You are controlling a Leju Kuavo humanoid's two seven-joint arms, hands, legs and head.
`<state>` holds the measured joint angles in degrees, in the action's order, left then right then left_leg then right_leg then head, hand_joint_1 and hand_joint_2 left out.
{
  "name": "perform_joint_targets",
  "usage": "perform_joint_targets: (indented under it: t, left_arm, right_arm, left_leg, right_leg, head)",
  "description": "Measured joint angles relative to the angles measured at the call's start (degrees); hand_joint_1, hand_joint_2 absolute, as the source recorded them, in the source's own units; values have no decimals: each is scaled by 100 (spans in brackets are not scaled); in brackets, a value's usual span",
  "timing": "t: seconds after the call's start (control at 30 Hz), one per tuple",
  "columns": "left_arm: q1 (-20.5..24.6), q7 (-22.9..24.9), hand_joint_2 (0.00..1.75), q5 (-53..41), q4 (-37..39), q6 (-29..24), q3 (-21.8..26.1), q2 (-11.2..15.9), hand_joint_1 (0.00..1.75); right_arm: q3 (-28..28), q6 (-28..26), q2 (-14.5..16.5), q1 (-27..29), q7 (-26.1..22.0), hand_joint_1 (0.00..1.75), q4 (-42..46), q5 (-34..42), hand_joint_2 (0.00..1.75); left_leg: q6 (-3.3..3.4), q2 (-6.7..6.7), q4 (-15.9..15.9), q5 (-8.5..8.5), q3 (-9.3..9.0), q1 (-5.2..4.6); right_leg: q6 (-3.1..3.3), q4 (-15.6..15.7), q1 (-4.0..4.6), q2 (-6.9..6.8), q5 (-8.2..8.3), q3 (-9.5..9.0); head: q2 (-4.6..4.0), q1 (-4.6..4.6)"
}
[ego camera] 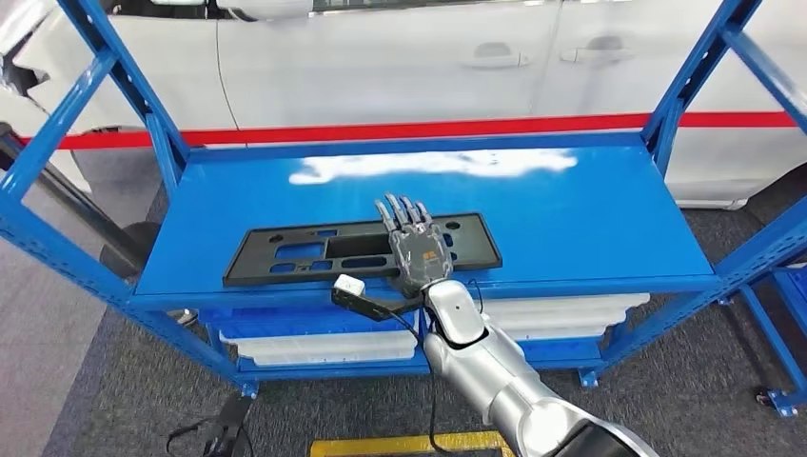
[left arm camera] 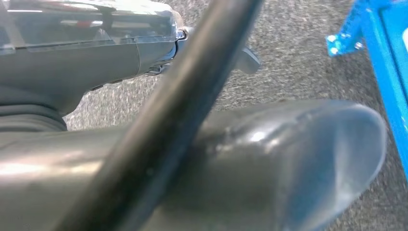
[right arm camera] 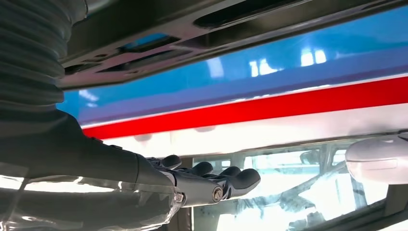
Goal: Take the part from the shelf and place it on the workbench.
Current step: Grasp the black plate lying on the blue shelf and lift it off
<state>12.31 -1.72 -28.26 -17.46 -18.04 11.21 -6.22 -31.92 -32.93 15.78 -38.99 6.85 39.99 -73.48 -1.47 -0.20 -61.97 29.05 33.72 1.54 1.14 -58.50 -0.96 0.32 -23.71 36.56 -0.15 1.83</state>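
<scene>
The part (ego camera: 285,252), a flat black plate with cutouts, lies near the front edge of the blue shelf (ego camera: 590,219). The right hand (ego camera: 414,243) is stretched out flat over the part's right half, fingers straight and a bit apart, holding nothing; can't tell if it's actually touching. The left hand (left arm camera: 86,53) hangs over grey carpet (left arm camera: 298,53), can't tell how its fingers sit. White car (ego camera: 381,57) behind the shelf.

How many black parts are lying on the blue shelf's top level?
1: a flat black part with cut-outs lies near the front edge of the blue shelf, its right section under the right hand.
</scene>
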Motion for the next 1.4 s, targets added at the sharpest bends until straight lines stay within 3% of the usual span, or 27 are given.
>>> perform_joint_targets:
  t: [0.1,0.13,0.17,0.2,0.27,0.33,0.4,0.47,0.53,0.6,0.63,0.67,0.7,0.77,0.83,1.0,1.07,1.13,1.17,1.2,1.23,1.3,1.37,1.4]
  left_arm:
    - [-2,43,0,-71,0,22,2,-18,0]
    - [-5,74,0,-103,0,36,3,-18,0]
    - [-8,108,0,-138,0,48,4,-18,0]
    - [-10,137,0,-175,0,58,4,-19,0]
    - [-15,172,0,-230,0,64,3,-19,0]
    - [-22,159,0,-246,1,62,5,-20,0]
    - [-27,145,0,-247,2,60,8,-26,0]
    - [-18,138,0,-247,2,57,11,-40,0]
    - [6,130,0,-246,2,55,14,-63,0]
    - [19,111,0,-239,2,55,21,-89,0]
    - [20,96,0,-232,2,55,26,-103,0]
    - [24,78,0,-223,2,55,34,-116,0]
    - [32,59,0,-216,2,55,43,-129,0]
    - [64,22,0,-201,2,54,58,-154,0]
    - [105,2,0,-185,2,51,79,-170,0]
    - [136,-22,0,-123,3,48,159,-192,0]
    - [147,-35,0,-105,4,46,183,-193,0]
    - [149,-45,0,-90,12,48,212,-193,0]
    - [145,-50,0,-77,19,48,231,-193,0]
    - [143,-55,0,-64,26,49,252,-193,0]
    - [143,-62,0,-51,32,49,273,-193,0]
    - [154,-77,0,-27,37,48,299,-192,0]
    - [165,-111,0,4,43,40,323,-191,0]
    - [162,-142,0,32,47,34,347,-191,0]
  right_arm:
    - [9,185,-55,-61,181,0,-66,-312,175]
    - [10,264,-84,-77,243,0,-111,-430,175]
    - [10,342,-114,-96,292,0,-168,-541,175]
    - [10,408,-139,-113,330,0,-231,-645,175]
    - [10,495,-179,-145,387,0,-367,-838,175]
    - [9,525,-204,-198,422,0,-508,-994,175]
    - [5,567,-219,-268,441,47,-643,-1103,175]
    - [-1,631,-227,-322,440,129,-744,-1152,175]
    - [-8,702,-234,-345,408,165,-830,-1167,175]
    - [-11,756,-237,-341,334,165,-901,-1151,175]
    - [-12,775,-238,-336,296,164,-927,-1141,175]
    - [-12,791,-238,-335,264,164,-947,-1134,175]
    - [-12,801,-238,-334,242,165,-964,-1131,175]
    - [-13,808,-238,-340,216,166,-985,-1131,175]
    - [-15,808,-232,-349,196,167,-996,-1130,175]
    - [-27,807,-225,-359,124,165,-1007,-1110,175]
    - [-28,810,-225,-358,118,165,-1015,-1096,175]
    - [-30,818,-226,-346,111,167,-1029,-1086,175]
    - [-30,822,-226,-340,106,167,-1038,-1079,175]
    - [-30,824,-227,-337,101,168,-1045,-1069,175]
    - [-30,823,-227,-335,95,168,-1051,-1055,175]
    - [-30,795,-227,-337,60,169,-1055,-1000,175]
    - [-9,716,-228,-327,-116,169,-1038,-744,175]
    - [31,682,-227,-297,-339,169,-1000,-432,175]
  left_leg:
    - [-13,2,-1119,460,563,0]
    - [-9,1,-1302,466,683,-1]
    - [3,2,-1261,354,699,-1]
    - [24,2,-999,153,605,-3]
    - [84,2,-218,-259,275,-20]
    - [134,-4,225,-388,84,-55]
    - [177,-13,297,-378,54,-75]
    - [242,-7,354,-408,15,-53]
    - [293,1,394,-432,-11,-33]
    - [308,5,390,-433,-5,-36]
    - [308,8,388,-432,-4,-37]
    - [306,10,386,-430,-6,-37]
    - [302,8,383,-427,-9,-37]
    - [279,-2,371,-412,-16,-36]
    - [229,-13,355,-394,-7,-61]
    - [70,-13,290,-306,-2,-51]
    - [28,-7,-220,-14,217,-44]
    - [10,-6,-969,292,579,-43]
    - [9,-6,-1187,328,694,-43]
    - [16,-6,-1192,252,710,-43]
    - [31,-6,-999,95,633,-43]
    - [76,-7,-241,-278,287,-55]
    - [121,-12,271,-420,50,-80]
    - [139,-14,327,-397,26,-95]
  right_leg:
    - [60,-5,39,-1,-33,-29]
    - [68,-9,53,0,-43,-37]
    - [71,-14,64,1,-54,-48]
    - [68,-18,72,4,-67,-65]
    - [44,-29,88,11,-95,-95]
    - [-8,-38,98,23,-102,-88]
    - [-77,-25,95,30,-92,-86]
    - [-144,-102,82,24,-167,-77]
    - [-193,-547,66,13,-435,117]
    - [-220,-1299,59,7,-764,497]
    - [-229,-1575,56,4,-836,645]
    - [-233,-1641,51,2,-795,693]
    - [-230,-1495,43,0,-658,630]
    - [-206,-717,27,-5,-261,249]
    - [-163,-115,42,-6,-70,-43]
    - [-15,34,49,-12,-67,-123]
    - [39,65,36,-25,-61,-153]
    - [65,63,54,-28,-70,-155]
    - [70,60,63,-26,-74,-158]
    - [73,55,70,-23,-78,-162]
    - [72,48,75,-20,-83,-168]
    - [52,26,87,-7,-100,-174]
    - [8,6,104,9,-108,-161]
    - [-19,10,109,16,-102,-156]
  head:
    - [0,1]
    - [0,1]
    - [0,1]
    - [0,1]
    - [0,0]
    - [0,-1]
    - [0,0]
    - [0,0]
    - [0,-1]
    - [0,-1]
    - [0,-1]
    - [0,-2]
    - [0,-2]
    - [0,-2]
    - [0,-1]
    - [0,-1]
    - [0,1]
    - [0,1]
    - [0,1]
    - [0,1]
    - [0,1]
    - [0,1]
    - [0,0]
    - [0,0]
